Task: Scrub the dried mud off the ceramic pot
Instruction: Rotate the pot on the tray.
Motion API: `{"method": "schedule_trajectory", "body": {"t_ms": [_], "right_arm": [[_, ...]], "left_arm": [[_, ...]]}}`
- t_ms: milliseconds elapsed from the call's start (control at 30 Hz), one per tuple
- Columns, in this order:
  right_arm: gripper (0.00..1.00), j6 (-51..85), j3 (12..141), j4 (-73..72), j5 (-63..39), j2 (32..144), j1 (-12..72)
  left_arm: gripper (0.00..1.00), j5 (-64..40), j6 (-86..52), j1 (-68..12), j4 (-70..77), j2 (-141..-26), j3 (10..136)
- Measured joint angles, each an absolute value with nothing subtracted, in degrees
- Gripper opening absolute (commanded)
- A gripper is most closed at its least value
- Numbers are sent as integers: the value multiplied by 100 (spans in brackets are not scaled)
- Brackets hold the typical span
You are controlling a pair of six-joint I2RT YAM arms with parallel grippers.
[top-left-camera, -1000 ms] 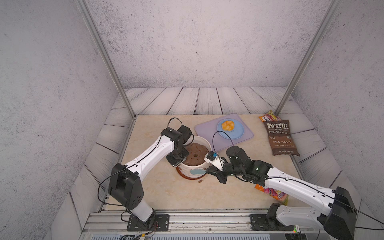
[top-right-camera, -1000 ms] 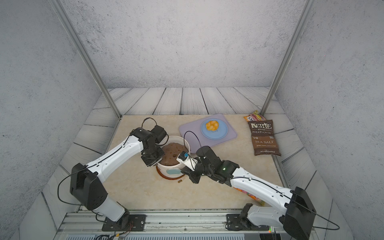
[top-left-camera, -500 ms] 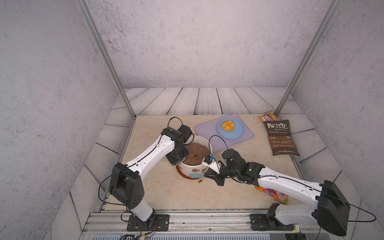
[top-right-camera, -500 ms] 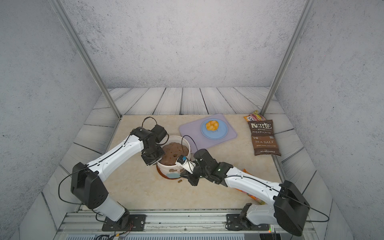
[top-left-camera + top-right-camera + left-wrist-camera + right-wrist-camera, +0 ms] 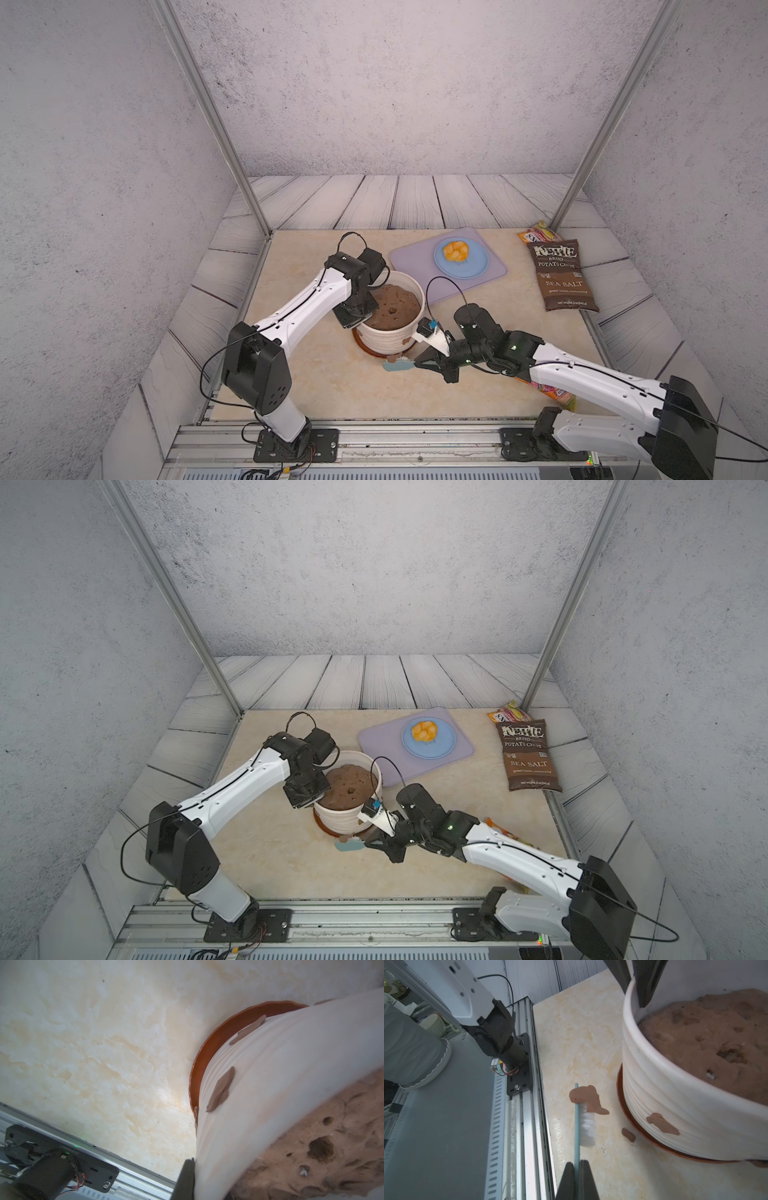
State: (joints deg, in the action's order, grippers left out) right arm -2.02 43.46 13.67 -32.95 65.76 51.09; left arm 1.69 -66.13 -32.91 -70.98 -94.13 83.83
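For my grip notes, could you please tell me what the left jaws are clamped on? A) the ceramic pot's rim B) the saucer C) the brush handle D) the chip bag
A: the left gripper straddles the rim of the ceramic pot, one finger inside, one outside; the right gripper holds the brush.

Pot (image 5: 388, 337) on saucer (image 5: 368, 352); brush (image 5: 395, 365) before it; plate (image 5: 478, 266) on mat (image 5: 409, 262) behind.

pot (image 5: 675, 1095) 1 | brush (image 5: 586, 1126) 1 | mud patches (image 5: 662, 1123) 4 (right wrist view)
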Motion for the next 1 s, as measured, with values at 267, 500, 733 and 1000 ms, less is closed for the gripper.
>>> {"method": "schedule_trajectory", "body": {"t_ms": [267, 500, 733, 1000], "right_arm": [[0, -62, 4536, 1559, -3905, 6768, 5109], [0, -158, 4602, 1806, -3555, 6781, 5103], [0, -773, 4912, 1907, -2860, 6726, 5026], [0, -1275, 4945, 1796, -2578, 6917, 4663]], "left_arm": [[0, 473, -6178, -3291, -7105, -9574, 8556], [0, 644, -5675, -3260, -6917, -9601, 8571], [0, 687, -5103, -3205, -6685, -9627, 8573], [0, 701, -4639, -3183, -6560, -9636, 8573]]}}
